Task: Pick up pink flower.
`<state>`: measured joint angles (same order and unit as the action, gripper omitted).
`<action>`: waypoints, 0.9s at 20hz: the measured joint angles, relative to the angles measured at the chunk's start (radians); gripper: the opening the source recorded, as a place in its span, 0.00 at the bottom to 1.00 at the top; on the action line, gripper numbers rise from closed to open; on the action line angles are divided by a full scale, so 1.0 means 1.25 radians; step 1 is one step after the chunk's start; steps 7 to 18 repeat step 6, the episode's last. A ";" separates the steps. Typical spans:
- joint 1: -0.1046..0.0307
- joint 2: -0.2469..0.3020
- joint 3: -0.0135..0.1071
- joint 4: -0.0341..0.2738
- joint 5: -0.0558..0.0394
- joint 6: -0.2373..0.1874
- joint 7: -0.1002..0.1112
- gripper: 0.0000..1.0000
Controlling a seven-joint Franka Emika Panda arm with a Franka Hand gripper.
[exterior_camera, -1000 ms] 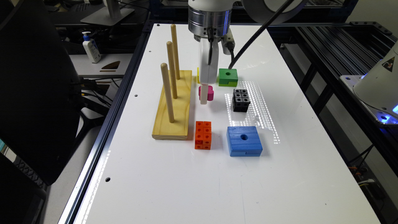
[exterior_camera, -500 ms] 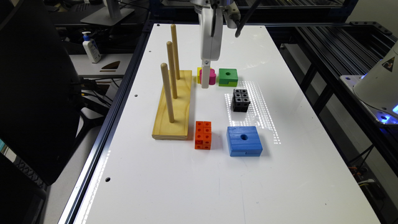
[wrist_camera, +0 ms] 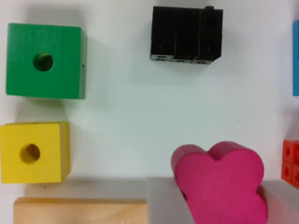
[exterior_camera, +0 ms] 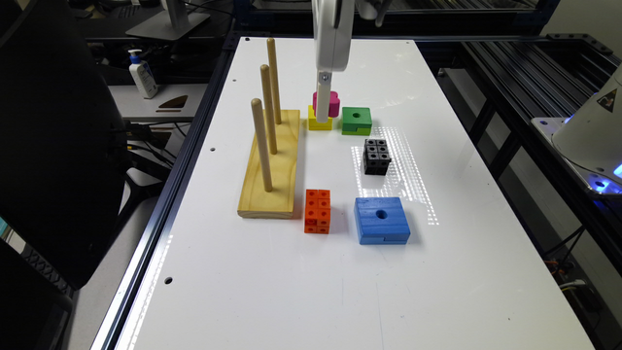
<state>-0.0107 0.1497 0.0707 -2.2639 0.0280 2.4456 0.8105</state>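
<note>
The pink flower (exterior_camera: 333,103) is a magenta four-lobed block, held off the table between my gripper's (exterior_camera: 323,113) white fingers. In the exterior view it hangs just above the yellow block (exterior_camera: 319,124). In the wrist view the pink flower (wrist_camera: 219,179) sits close to the camera, with a grey finger (wrist_camera: 164,201) pressed against each side and the white table well below it. The gripper (wrist_camera: 220,205) is shut on the flower.
A green block with a hole (exterior_camera: 356,120) and the yellow block with a hole (wrist_camera: 32,152) lie on the white table (exterior_camera: 301,291). A black cube block (exterior_camera: 376,156), an orange block (exterior_camera: 317,211) and a blue block (exterior_camera: 381,220) lie nearer. A wooden base with three pegs (exterior_camera: 269,160) stands on the exterior view's left.
The gripper has risen straight up with the pink flower in it, lifting the flower from table level to well above the surface. The other blocks have not moved.
</note>
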 joint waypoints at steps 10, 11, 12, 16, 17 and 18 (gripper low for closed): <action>-0.001 -0.067 0.000 0.002 0.0001 -0.061 0.000 0.00; -0.001 -0.067 0.000 0.002 0.0001 -0.061 0.000 0.00; -0.001 -0.067 0.000 0.002 0.0001 -0.061 0.000 0.00; -0.001 -0.067 0.000 0.002 0.0001 -0.061 0.000 0.00; -0.001 -0.067 0.000 0.002 0.0001 -0.061 0.000 0.00; -0.001 -0.067 0.000 0.002 0.0001 -0.061 0.000 0.00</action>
